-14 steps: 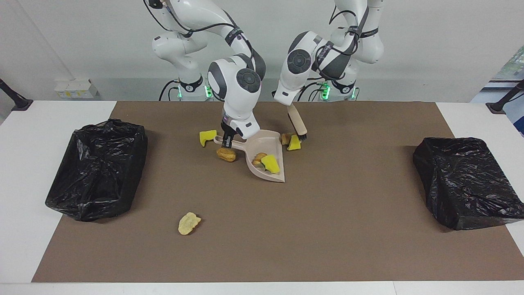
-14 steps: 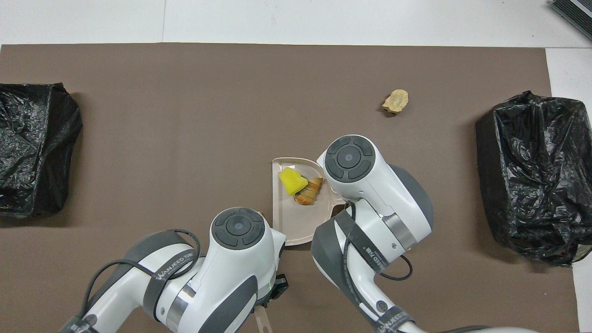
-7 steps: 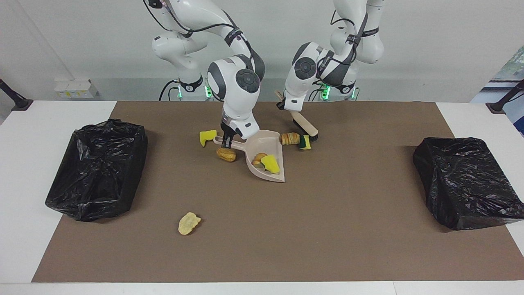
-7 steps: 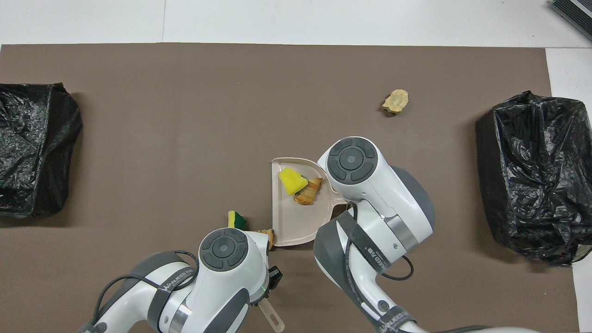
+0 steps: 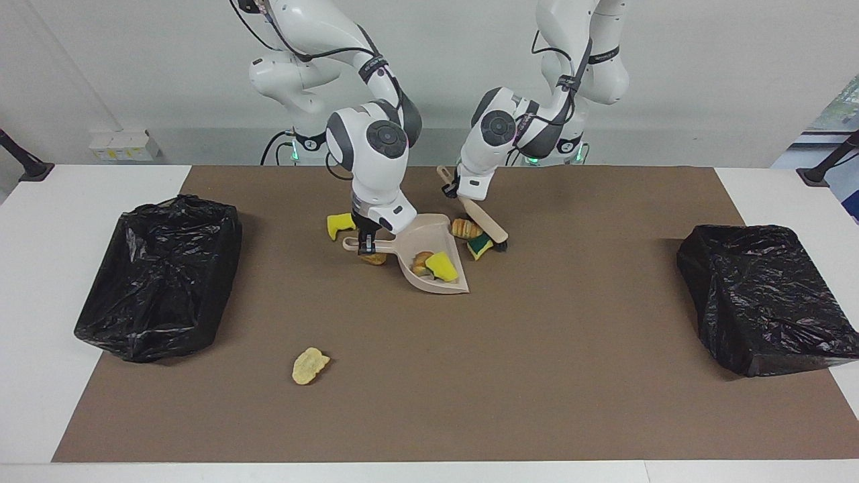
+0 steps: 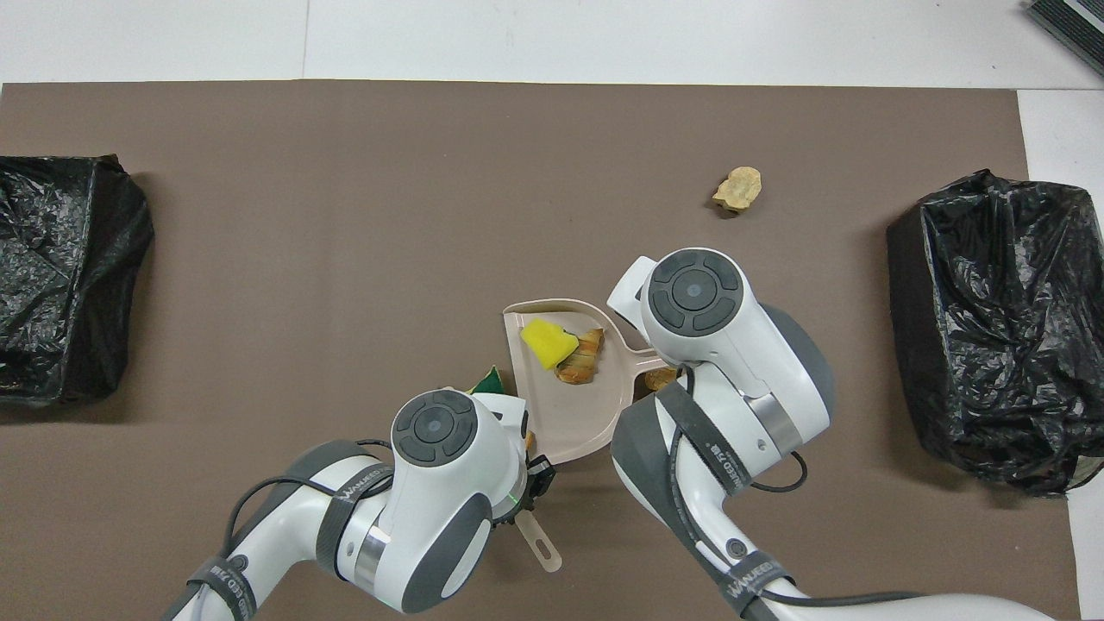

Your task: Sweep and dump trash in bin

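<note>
At the centre of the facing view, the right end effector is clamped on the handle of the beige dustpan, which holds a yellow sponge chunk and a bread piece. Just right of it, the left end effector grips the brush, its bristles touching a green-backed sponge scrap beside a croissant-like piece. A pale lump lies alone at lower left of the brown mat.

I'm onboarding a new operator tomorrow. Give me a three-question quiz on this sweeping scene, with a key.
1. True or false: the dustpan already holds scraps.
2. Which gripper holds the brush? A) left gripper B) right gripper
3. Fill in: the pale crumbly lump lies alone, nearer to the ___ arm's black-bagged bin.

Key: 1 true: a yellow sponge chunk and a bread piece lie in it. 2 A. 3 right.
</note>
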You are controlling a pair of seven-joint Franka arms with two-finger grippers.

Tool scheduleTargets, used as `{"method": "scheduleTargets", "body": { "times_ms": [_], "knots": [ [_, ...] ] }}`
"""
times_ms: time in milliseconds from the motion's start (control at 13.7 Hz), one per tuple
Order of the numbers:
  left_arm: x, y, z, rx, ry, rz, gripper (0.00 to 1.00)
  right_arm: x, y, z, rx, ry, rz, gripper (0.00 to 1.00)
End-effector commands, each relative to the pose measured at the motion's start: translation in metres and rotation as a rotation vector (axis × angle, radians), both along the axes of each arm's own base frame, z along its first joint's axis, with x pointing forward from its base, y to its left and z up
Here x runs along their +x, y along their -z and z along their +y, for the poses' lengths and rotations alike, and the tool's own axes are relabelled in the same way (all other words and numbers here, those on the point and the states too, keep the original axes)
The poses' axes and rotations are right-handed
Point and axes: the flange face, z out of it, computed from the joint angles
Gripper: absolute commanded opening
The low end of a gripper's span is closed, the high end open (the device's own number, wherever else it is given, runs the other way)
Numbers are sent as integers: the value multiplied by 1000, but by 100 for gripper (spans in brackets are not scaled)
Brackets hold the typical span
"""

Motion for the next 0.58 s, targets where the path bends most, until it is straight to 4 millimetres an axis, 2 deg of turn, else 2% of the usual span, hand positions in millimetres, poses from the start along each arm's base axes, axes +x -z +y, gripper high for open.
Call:
{"method": "scheduleTargets", "body": {
  "times_ms": [0, 146, 292, 438, 511],
  "knots": [
    [16, -8, -31, -78, 69, -35, 0, -9, -2, -4, 13, -19, 10, 0],
    [19, -16, -44, -125, 155, -62, 0, -9, -2, -5, 9, -4, 12, 0],
    [14, -26, -56, -148, 207, -73, 0, -7, -2, -10, 11, -4, 13, 0],
    [13, -38, -54, -148, 217, -62, 0, -3, -3, -17, 16, 2, 7, 0],
    [14, -53, -54, -151, 233, -56, 0, -1, -4, -19, 21, 7, 1, 0]
  ]
}}
